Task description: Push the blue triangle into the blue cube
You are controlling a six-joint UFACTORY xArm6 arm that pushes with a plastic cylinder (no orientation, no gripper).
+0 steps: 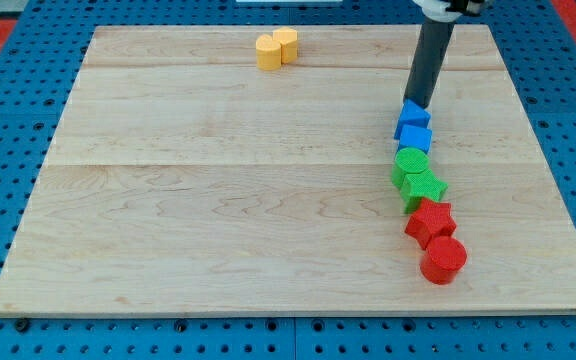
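The blue triangle lies at the view's right, touching the blue cube just below it. My tip is at the triangle's top edge, touching or nearly touching it; the dark rod rises toward the view's top. The two blue blocks head a line of blocks that runs down the right side of the wooden board.
Below the blue cube come a green round block, a green star, a red star and a red cylinder, each touching its neighbour. Two yellow blocks sit together near the board's top edge.
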